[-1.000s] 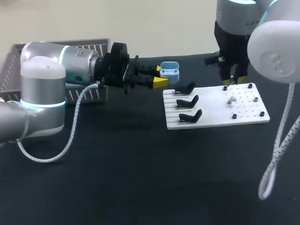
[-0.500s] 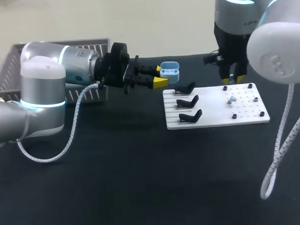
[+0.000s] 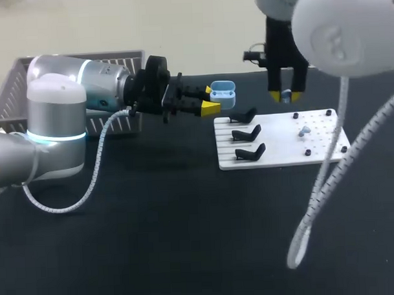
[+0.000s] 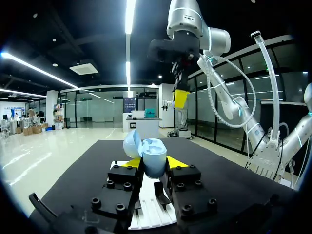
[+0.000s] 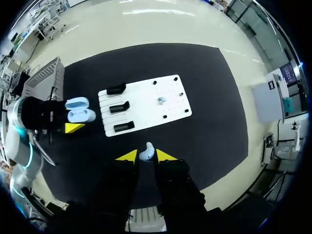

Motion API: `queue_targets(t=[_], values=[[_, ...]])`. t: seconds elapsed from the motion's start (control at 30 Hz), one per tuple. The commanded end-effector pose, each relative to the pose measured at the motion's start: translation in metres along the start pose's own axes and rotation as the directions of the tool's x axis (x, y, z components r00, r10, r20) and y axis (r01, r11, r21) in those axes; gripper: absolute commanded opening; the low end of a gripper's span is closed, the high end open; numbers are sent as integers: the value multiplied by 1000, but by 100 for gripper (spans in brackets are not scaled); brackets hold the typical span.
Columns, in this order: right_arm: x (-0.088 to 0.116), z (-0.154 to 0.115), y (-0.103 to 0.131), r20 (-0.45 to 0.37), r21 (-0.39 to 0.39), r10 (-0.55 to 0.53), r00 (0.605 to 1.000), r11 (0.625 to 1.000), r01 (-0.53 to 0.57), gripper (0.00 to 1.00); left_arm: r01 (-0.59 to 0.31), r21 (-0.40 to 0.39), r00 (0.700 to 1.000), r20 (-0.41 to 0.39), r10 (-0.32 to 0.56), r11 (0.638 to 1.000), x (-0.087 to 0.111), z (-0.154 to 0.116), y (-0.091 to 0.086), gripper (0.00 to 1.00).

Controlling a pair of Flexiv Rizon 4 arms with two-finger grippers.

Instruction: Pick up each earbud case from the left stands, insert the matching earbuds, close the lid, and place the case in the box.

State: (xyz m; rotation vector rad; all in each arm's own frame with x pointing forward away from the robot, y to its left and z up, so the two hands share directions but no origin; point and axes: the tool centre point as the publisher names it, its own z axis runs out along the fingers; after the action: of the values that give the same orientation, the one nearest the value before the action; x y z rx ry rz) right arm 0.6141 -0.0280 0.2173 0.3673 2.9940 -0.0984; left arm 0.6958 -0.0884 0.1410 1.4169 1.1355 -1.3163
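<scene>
Both pinching, left tool (image 4: 152,164) on open blue case (image 4: 146,152), right tool (image 5: 146,156) on white earbud (image 5: 146,151)

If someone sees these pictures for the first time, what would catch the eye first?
The open light blue earbud case, held in the left pincer above the table beside the white board. Next, the right pincer, raised near that board, gripping one small pale earbud. The board's three black stands are empty.
</scene>
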Motion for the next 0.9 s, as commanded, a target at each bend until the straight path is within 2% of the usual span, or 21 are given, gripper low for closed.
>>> queue_targets(t=[0.03,0.57,0.67,0.9], values=[[-3,-8,6,-39,-12,7,999,1000,-8,0,-1,0,1000,0,1,1000,0,0,0,0],[-3,-8,6,-39,-12,7,999,1000,-8,0,-1,0,1000,0,1,1000,0,0,0,0],[-5,-9,15,-12,45,103,995,994,-102,0,-1,0,1000,0,1,1000,0,0,0,0],[-12,-14,24,-4,22,263,965,964,-263,0,-1,0,1000,0,1,1000,0,0,0,0]])
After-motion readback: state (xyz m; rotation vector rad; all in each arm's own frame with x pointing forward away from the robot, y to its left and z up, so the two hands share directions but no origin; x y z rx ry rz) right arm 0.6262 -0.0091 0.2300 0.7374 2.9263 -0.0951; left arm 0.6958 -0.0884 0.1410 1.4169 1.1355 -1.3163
